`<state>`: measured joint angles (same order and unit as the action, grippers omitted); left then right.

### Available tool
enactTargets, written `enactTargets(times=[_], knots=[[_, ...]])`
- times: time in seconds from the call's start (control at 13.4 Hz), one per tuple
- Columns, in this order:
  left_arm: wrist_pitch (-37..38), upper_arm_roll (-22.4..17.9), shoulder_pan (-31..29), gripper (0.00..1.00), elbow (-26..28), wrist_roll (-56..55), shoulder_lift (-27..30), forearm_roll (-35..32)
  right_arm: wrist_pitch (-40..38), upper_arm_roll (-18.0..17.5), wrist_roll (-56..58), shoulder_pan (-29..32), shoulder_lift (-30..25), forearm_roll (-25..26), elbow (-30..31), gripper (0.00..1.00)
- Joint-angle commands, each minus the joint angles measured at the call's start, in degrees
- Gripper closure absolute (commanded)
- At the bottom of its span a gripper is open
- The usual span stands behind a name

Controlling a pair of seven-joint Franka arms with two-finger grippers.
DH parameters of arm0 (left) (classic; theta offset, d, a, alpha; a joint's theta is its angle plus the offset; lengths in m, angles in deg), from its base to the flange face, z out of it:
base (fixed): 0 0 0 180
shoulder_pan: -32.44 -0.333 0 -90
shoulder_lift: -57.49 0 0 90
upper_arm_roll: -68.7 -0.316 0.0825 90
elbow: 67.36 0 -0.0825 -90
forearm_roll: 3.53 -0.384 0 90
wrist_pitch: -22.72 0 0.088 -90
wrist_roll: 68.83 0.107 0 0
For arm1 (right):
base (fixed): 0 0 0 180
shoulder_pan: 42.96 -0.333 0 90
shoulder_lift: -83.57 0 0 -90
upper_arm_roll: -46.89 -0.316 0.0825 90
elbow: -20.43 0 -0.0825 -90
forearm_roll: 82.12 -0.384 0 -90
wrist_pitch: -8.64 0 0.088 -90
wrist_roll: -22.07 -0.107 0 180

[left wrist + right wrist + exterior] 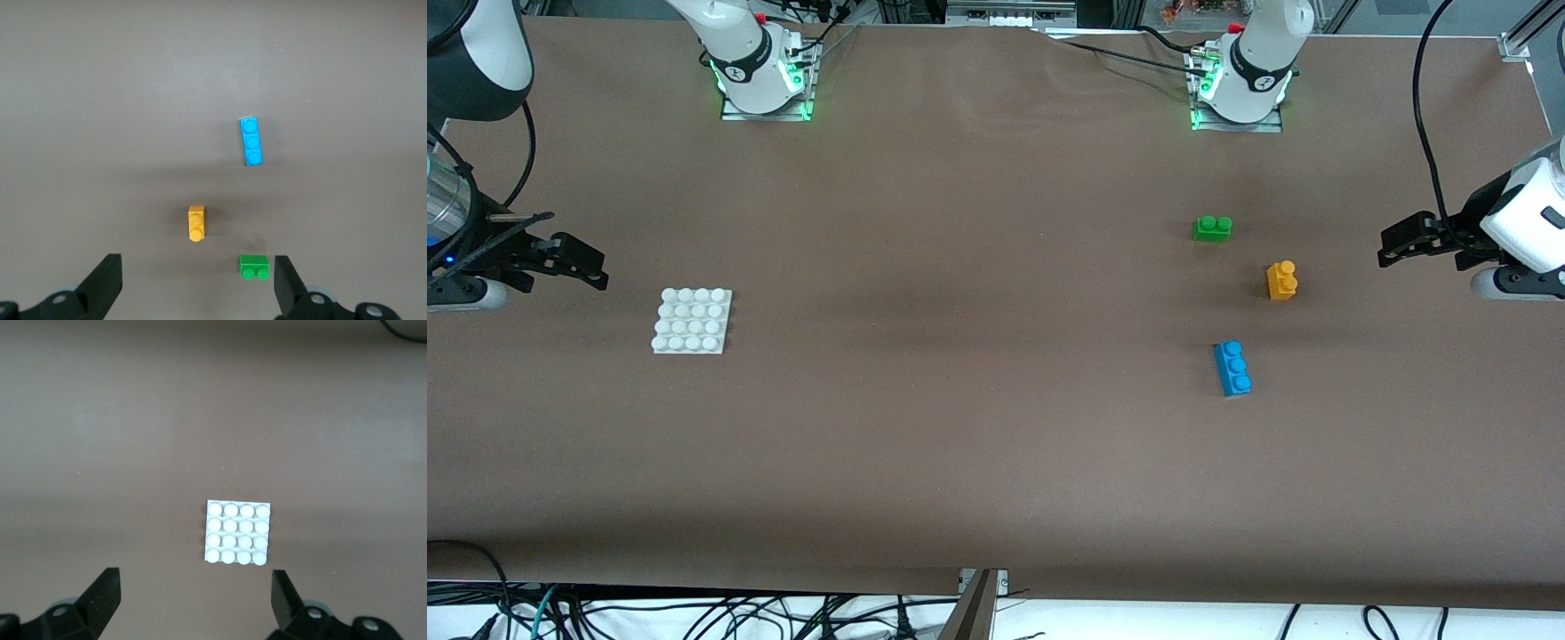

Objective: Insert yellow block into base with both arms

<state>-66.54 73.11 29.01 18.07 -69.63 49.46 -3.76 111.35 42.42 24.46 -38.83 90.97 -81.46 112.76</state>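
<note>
front view: base (692, 321) lies flat toward the right arm's end of the table (960, 400); yellow block (1281, 280) toward the left arm's end, green brick (1213, 228) at its 10 o'clock, blue brick (1232, 368) at its 7 o'clock; both grippers wait aloft at the table's ends; left wrist view: left gripper (197, 283) spread wide, empty, above the three bricks; right wrist view: right gripper (195, 597) spread wide, empty, above the base.

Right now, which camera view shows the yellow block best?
The left wrist view: the yellow block lies large and unobstructed, both studs visible, between the blue and green bricks. The front view shows it smaller, toward the left arm's end. The right wrist view does not show it.
</note>
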Motion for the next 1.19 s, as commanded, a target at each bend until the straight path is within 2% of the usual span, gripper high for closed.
enactTargets(times=[0.0, 0.37, 0.6, 1.12], knots=[[1.5, 0.1, 0.0, 0.00, -1.6, -0.2, -0.5, -1.3, -0.6, 0.0, -0.5, -0.1, -0.3, 0.2, -0.1, 0.00], [1.4, 0.0, 0.1, 0.00, -2.2, -0.8, -0.8, -0.6, -0.6, 0.0, -0.5, -0.1, -0.3, 0.2, -0.1, 0.00], [1.0, 0.0, 0.4, 0.00, -2.3, -8.8, -0.9, 2.3, -0.6, 0.0, -0.5, -0.1, -0.3, 0.2, -0.1, 0.00], [1.1, -0.5, -0.8, 0.00, -2.1, -1.5, -0.9, 1.5, -0.6, 0.0, -0.5, -0.1, -0.3, 0.2, -0.1, 0.00]])
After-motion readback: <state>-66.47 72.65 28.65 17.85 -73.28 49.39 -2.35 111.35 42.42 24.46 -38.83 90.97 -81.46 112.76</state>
